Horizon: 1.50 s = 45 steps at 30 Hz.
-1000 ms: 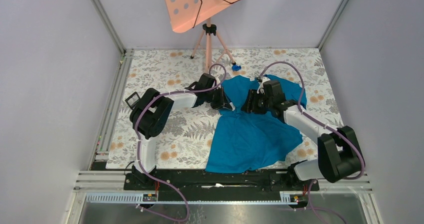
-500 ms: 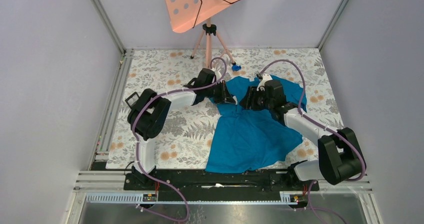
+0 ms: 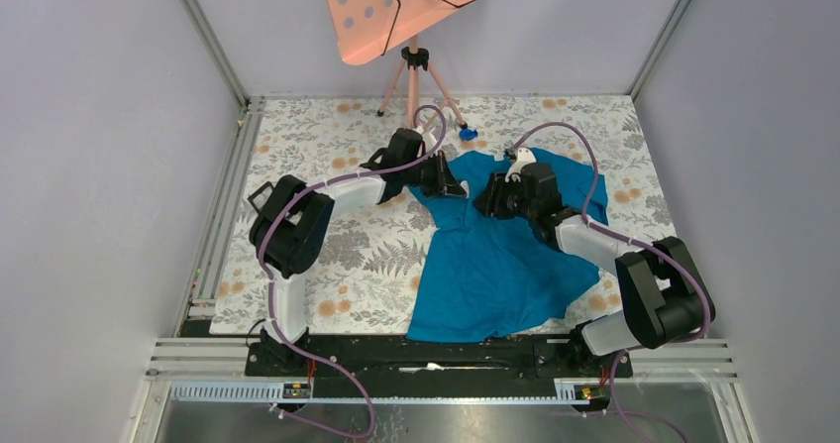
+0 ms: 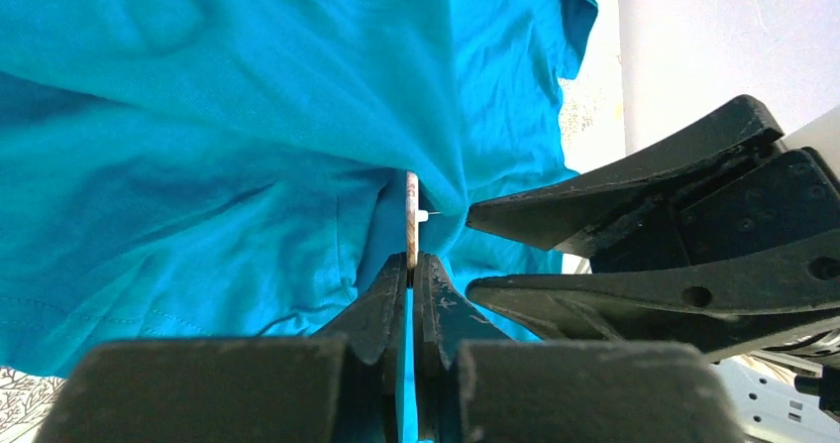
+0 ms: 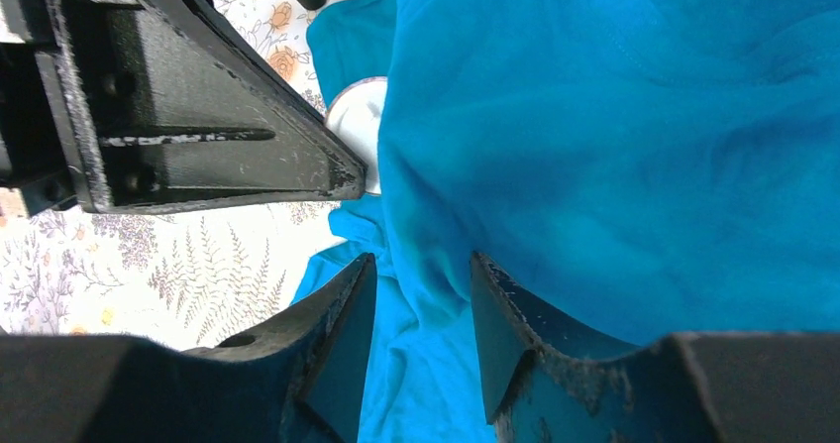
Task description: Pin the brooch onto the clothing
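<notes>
Brooch (image 4: pixel 411 220), a thin pale disc seen edge-on, sits clamped in the left gripper (image 4: pixel 411 265) just beside the teal T-shirt (image 3: pixel 495 265). The right gripper (image 5: pixel 416 265) has its jaws parted around a shirt fold.

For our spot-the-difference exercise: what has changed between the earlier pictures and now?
The left gripper, carrying the brooch, moved away from the bases along the shirt's left edge. The right gripper edged the same way, its elbow swinging inward. Unchanged: the brooch stays clamped, and the shirt lies spread out.
</notes>
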Motion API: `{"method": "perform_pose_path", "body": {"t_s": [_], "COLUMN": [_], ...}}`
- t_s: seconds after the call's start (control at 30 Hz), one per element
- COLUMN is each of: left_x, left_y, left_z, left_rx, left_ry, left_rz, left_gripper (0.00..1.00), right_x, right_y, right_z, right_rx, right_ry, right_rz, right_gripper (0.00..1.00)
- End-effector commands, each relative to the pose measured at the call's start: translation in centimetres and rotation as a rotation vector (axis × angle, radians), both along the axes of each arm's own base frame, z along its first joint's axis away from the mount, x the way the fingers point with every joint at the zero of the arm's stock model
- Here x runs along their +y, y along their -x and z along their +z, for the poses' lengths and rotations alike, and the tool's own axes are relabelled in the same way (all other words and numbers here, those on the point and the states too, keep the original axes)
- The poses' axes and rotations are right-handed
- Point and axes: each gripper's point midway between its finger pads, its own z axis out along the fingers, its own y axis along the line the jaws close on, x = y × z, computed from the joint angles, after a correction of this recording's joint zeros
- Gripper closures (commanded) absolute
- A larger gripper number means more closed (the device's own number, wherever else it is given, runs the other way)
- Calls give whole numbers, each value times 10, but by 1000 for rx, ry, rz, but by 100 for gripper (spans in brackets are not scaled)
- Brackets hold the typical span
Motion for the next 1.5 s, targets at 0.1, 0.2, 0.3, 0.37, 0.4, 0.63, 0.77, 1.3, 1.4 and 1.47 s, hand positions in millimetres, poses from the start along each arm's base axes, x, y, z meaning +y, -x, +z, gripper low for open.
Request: {"method": "perform_pose_path", "body": {"t_s": [0.1, 0.2, 0.3, 0.37, 0.4, 0.63, 0.77, 1.3, 1.4, 1.47], "left_x": [-2, -1, 0, 1, 0, -1, -2, -5, -5, -5], "left_y": [0, -1, 0, -1, 0, 3, 3, 6, 7, 7], "left_z": [47, 43, 39, 38, 37, 36, 39, 44, 45, 48], "left_rx": [-112, -108, -110, -113, -111, -104, -108, -118, -148, -181], "left_ry": [47, 32, 16, 12, 13, 22, 27, 40, 41, 37], "left_rz": [-59, -61, -66, -66, -68, -75, -78, -94, -112, -123], "left_gripper": [100, 100, 100, 100, 100, 100, 100, 100, 100, 100], "right_x": [11, 11, 11, 14, 15, 22, 24, 32, 33, 33], "right_y": [-3, -2, -3, -4, -5, -12, -15, -16, -15, -14], "right_z": [11, 15, 16, 16, 16, 21, 18, -1, -2, -3], "right_rx": [-77, -82, -78, -70, -69, -72, -64, -21, -8, 5], "right_ry": [-52, -63, -61, -57, -56, -56, -48, -11, -8, -4], "right_rz": [36, 36, 36, 51, 58, 89, 98, 132, 143, 143], "right_gripper": [55, 57, 56, 56, 56, 60, 61, 100, 100, 100]}}
